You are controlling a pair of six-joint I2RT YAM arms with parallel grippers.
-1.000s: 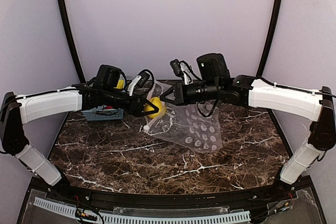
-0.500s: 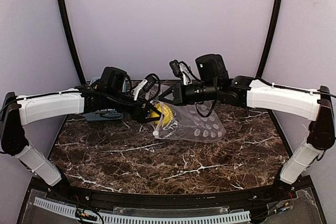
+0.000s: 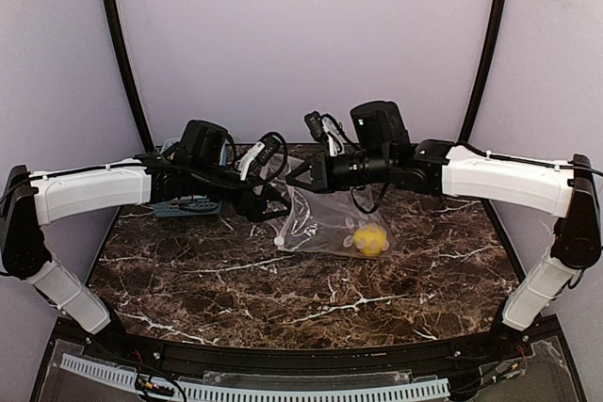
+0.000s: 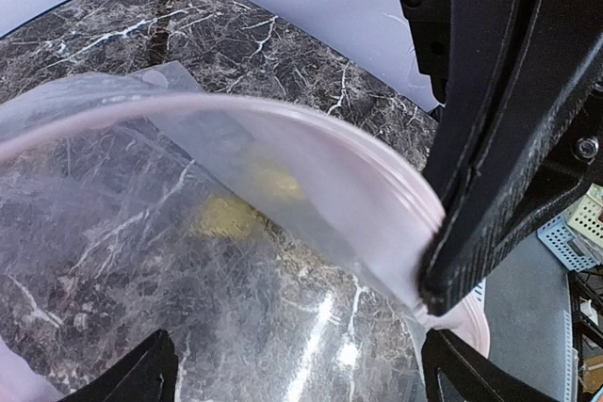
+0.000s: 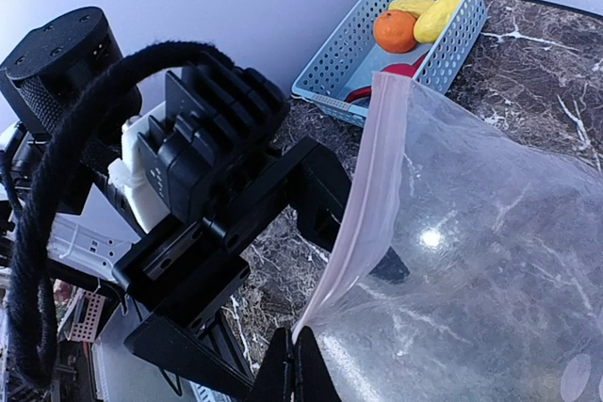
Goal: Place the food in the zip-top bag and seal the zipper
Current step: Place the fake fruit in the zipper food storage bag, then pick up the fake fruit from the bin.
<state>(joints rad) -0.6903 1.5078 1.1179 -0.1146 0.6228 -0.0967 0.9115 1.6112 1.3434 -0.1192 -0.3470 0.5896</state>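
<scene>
The overhead camera is showing a yellow piece (image 3: 369, 239) lying inside the bag (image 3: 325, 223), down at its closed end on the table (image 3: 283, 298). The right wrist camera is showing the basket (image 5: 459, 44) holding an orange ball (image 5: 394, 30) and yellow pieces (image 5: 443, 11). The bag is stretching lengthwise across the table, its mouth raised and facing the left gripper (image 4: 300, 364), whose fingers are standing wide apart on nothing, while the right gripper (image 5: 292, 353) is pinching shut on the pink zipper (image 5: 363, 204) at the mouth's edge.
</scene>
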